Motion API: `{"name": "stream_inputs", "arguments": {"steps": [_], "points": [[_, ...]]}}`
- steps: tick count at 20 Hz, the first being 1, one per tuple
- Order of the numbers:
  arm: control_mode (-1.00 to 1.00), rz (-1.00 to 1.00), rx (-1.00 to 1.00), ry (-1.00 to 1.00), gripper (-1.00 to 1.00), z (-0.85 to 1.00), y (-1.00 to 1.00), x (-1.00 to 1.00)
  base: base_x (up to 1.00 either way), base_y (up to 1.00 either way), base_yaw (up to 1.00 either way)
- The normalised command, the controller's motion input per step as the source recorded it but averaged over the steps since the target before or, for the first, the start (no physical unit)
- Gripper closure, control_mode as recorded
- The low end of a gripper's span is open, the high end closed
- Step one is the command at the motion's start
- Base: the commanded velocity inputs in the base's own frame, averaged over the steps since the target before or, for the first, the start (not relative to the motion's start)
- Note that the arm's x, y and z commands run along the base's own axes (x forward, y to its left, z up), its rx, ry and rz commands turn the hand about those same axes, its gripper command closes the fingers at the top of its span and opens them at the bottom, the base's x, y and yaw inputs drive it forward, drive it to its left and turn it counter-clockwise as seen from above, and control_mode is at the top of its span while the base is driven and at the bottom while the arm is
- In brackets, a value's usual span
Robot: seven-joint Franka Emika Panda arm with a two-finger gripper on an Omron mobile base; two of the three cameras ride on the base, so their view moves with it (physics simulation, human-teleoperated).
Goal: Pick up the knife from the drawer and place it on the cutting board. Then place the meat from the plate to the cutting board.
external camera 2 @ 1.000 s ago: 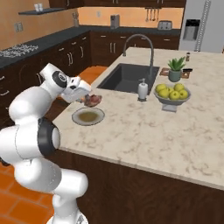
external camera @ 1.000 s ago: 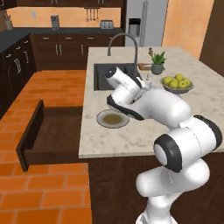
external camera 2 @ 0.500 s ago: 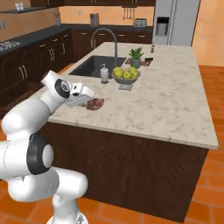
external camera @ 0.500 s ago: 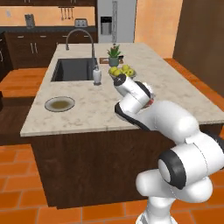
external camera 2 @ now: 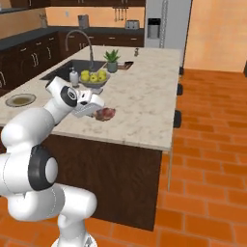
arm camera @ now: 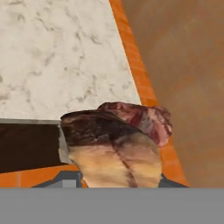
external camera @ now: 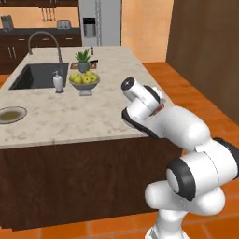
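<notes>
My gripper (external camera 2: pixel 96 112) is shut on the meat (external camera 2: pixel 105 114), a reddish-brown and pinkish lump held just above the marble island top near its front edge. In the hand view the meat (arm camera: pixel 116 140) hangs over the counter edge and covers the fingertips. A red sliver of the meat (external camera: pixel 160 108) peeks from behind my arm. The plate (external camera: pixel 10 114) (external camera 2: pixel 20 100) lies bare at the island's left end. The cutting board (external camera 2: pixel 126 64) (external camera: pixel 94 62) lies by the potted plant at the back. The knife lies on the board, and the drawer is out of view.
A bowl of yellow-green fruit (external camera: pixel 84 80) (external camera 2: pixel 94 77) stands mid-counter. Beside it are a soap dispenser (external camera: pixel 58 82), the sink (external camera: pixel 38 76) with its tall faucet and a potted plant (external camera 2: pixel 113 60). Orange tile floor runs to the right of the island.
The whole picture has shifted: the base has driven right along the island, so the plate now sits far left. The meat has stayed in my gripper throughout.
</notes>
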Motion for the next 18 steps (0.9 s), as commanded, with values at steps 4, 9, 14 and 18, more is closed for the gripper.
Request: {"name": "stream_inputs", "arguments": {"steps": [4, 9, 14, 18], "points": [[1.00, 0.00, 0.00, 0.00, 1.00, 0.00, 0.00, 0.00, 0.27, -1.00, -0.03], [1.00, 0.00, 0.00, 0.00, 1.00, 0.00, 0.00, 0.00, 0.46, -1.00, 0.00], [1.00, 0.00, 0.00, 0.00, 1.00, 0.00, 0.00, 0.00, 0.59, -1.00, 0.01], [1.00, 0.00, 0.00, 0.00, 1.00, 0.00, 0.00, 0.00, 0.63, -1.00, 0.14]]}}
